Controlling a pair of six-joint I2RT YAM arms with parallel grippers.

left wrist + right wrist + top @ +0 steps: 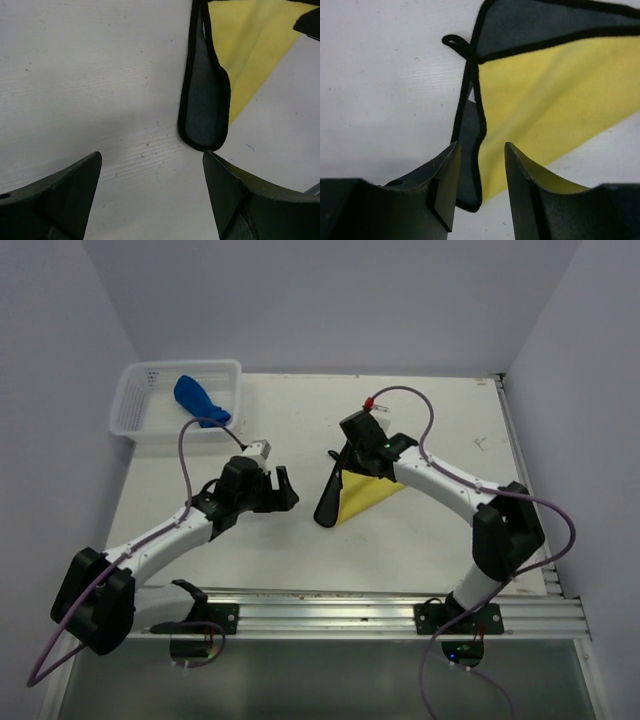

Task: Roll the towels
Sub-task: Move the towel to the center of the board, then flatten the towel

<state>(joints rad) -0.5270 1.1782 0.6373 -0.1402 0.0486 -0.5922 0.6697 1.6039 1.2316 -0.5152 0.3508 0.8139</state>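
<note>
Top external view: my left pincer [284,490] hovers over the bare table [300,555] left of centre, and my right pincer [345,462] is over the far tip of the yellow towel [370,496]. That towel lies mid-table as a folded wedge, yellow face up, with its dark grey backing [205,110] turned out in a long flap along the left side. The blue towel [200,400] is bunched in the white basket [135,378] at the far left corner, well apart from both of my arms.

Left wrist: jaws spread wide, nothing between them, just table below; the grey flap's rounded end sits just beyond my right-hand finger.

Right wrist: jaws at a narrow gap, and the towel's black-edged border runs straight up through that gap. Whether my fingertips [447,175] are touching the cloth, I cannot tell. A small black loop [454,43] sticks out at the corner ahead.
</note>
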